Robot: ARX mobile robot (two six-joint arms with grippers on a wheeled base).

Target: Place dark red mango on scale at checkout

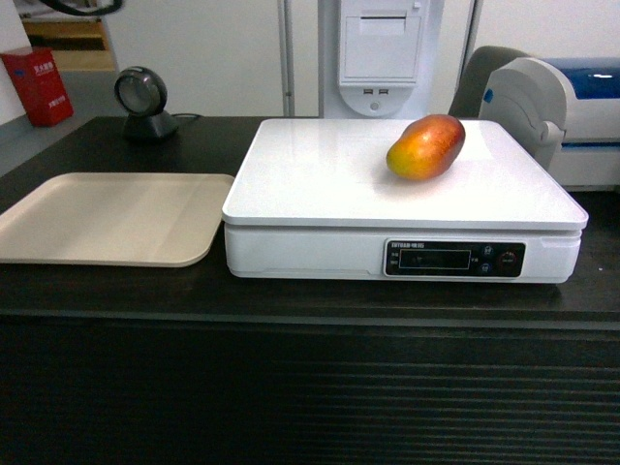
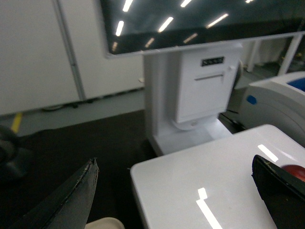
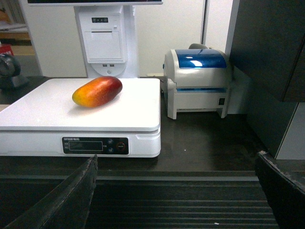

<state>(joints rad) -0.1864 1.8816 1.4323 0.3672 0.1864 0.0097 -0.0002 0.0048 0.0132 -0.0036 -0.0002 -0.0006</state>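
While my two pincers hang apart, empty: glossy red-to-orange oval mango resting on boxy white scale, black ribbed worktop. Placement judged done.

Only the gripper fingers of the robot show in the wrist views; the head view shows only a dark bit of its body at the top left edge. In the left wrist view, the left gripper has two dark fingers: the one at 7 o'clock is a matte charcoal wedge with a rough, frayed edge, the one at 4 o'clock blacker and blunt. The right gripper looks alike: a grey-black tapered finger at 7 o'clock, a darker one at 4 o'clock, both with worn, pale-flecked edges. No cables, screws or markings can be made out.
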